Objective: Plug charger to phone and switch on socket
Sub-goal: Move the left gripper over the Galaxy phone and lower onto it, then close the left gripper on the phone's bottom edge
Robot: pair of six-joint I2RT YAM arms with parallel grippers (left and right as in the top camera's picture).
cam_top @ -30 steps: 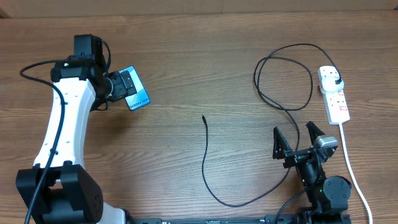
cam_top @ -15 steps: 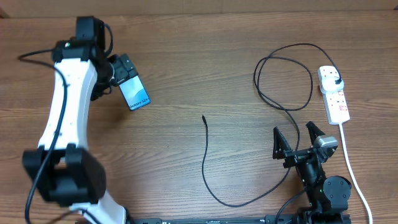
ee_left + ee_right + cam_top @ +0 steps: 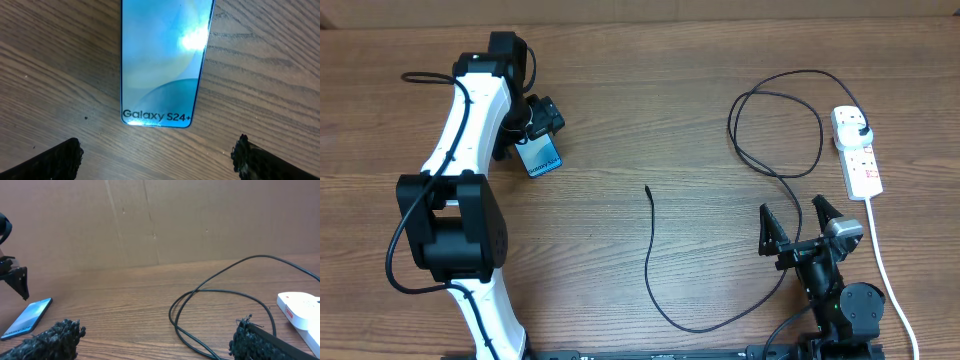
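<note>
We note the phone (image 3: 162,60) flat on the table (image 3: 620,80), screen up. Its long axis is slanted, with the "Galaxy S24+" end nearest the left gripper (image 3: 157,159). That gripper hangs above the lettered end, spread wider than the phone and touching nothing. The charger (image 3: 652,250) tip lies right of the phone. The right gripper (image 3: 798,228), far right of the phone, gapes wide and empty.

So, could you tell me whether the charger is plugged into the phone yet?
Not plugged in. The charger's tip lies loose on the table, well apart from the phone, whose visible end shows no cable.
</note>
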